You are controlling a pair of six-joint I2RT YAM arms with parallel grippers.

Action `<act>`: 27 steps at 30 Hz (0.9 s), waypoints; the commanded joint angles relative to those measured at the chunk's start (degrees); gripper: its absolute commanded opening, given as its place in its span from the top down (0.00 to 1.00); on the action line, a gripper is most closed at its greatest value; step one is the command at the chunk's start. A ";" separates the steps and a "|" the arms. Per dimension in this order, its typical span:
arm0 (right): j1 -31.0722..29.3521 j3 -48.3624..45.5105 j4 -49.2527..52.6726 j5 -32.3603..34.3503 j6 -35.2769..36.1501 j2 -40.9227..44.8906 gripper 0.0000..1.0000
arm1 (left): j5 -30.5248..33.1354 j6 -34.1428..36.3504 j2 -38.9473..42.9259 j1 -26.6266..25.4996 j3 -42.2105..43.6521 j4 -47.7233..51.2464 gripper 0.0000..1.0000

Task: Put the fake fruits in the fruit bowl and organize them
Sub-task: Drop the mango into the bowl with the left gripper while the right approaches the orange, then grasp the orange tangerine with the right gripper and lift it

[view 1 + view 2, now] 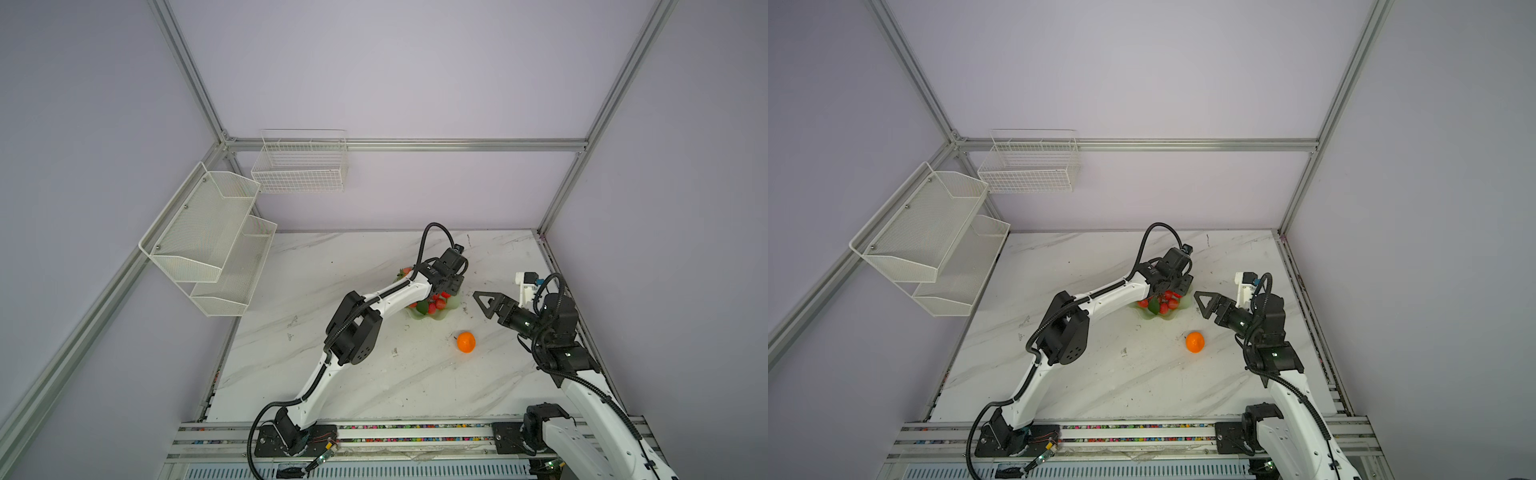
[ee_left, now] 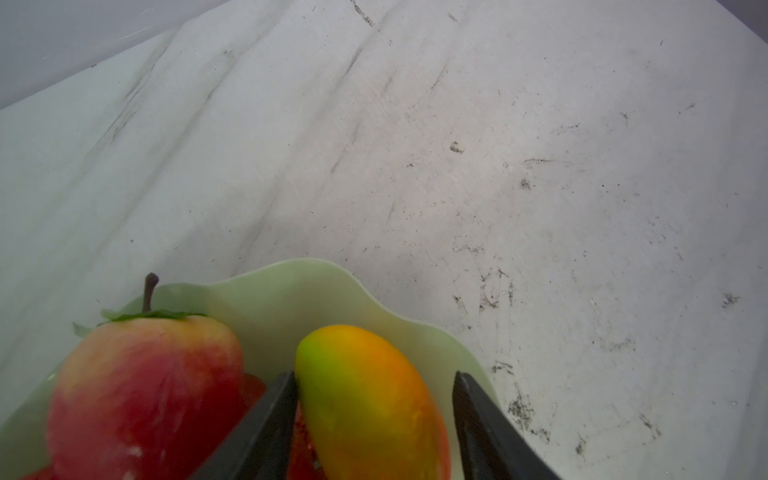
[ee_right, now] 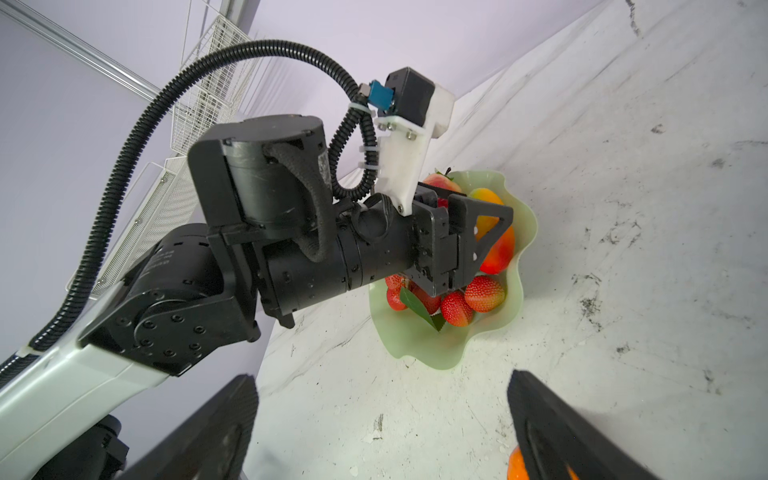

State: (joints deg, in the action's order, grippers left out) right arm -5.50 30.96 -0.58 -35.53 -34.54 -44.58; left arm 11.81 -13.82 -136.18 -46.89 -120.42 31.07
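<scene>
The pale green fruit bowl sits mid-table. In it lie two strawberries, a grape cluster with a leaf, a red apple-like fruit and the red-yellow oblong fruit. My left gripper hangs over the bowl, open astride the oblong fruit. One finger touches it and the other stands apart. The orange lies on the table in front of the bowl. My right gripper is wide open and empty beside the bowl, above the orange.
A white wire basket hangs on the back wall. A two-tier mesh shelf is on the left wall. The left arm's elbow rises over the table's middle. The marble table ends at a rail in front.
</scene>
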 commanded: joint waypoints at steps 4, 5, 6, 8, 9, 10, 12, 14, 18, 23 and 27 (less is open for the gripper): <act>0.33 0.72 5.94 4.22 1.33 0.46 0.03 | -0.87 1.25 3.34 0.06 -4.53 -1.77 0.35; 0.33 1.03 8.88 6.51 2.03 0.54 0.03 | -1.90 3.10 4.80 0.11 -3.68 -2.64 0.34; 0.31 1.16 11.96 8.56 2.77 0.55 0.03 | -2.86 3.94 6.36 0.08 -2.41 -3.79 0.33; 0.29 1.32 18.03 13.17 5.89 0.38 0.03 | -4.16 5.23 10.32 0.05 0.54 -5.79 0.27; -0.26 0.61 18.09 12.78 5.18 0.08 0.03 | -4.70 6.03 12.51 0.10 2.43 -6.67 0.24; -0.76 -0.41 17.47 12.35 3.53 -0.27 0.03 | -4.91 6.64 14.31 0.07 4.06 -7.36 0.17; -0.84 -1.89 18.19 13.55 2.86 -2.32 0.03 | -6.09 8.27 18.29 0.04 7.62 -8.17 0.00; -0.94 -3.30 18.34 13.81 3.24 -4.59 0.03 | -7.18 9.40 22.69 0.05 12.00 -8.31 0.00; -2.93 -4.87 17.40 14.51 3.26 -6.55 0.05 | -10.84 11.19 33.34 0.09 22.94 -8.24 0.00; -9.37 -4.61 16.11 17.66 2.13 -9.16 0.07 | -22.37 14.80 48.65 0.12 40.17 -5.98 0.00; -14.02 -3.91 14.06 19.75 1.26 -12.84 0.07 | -25.56 14.51 59.61 0.19 52.71 -4.89 0.00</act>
State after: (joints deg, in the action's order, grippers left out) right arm -17.74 25.89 15.09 -18.76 -32.16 -55.53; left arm -7.92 -1.48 -81.78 -46.89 -75.46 24.77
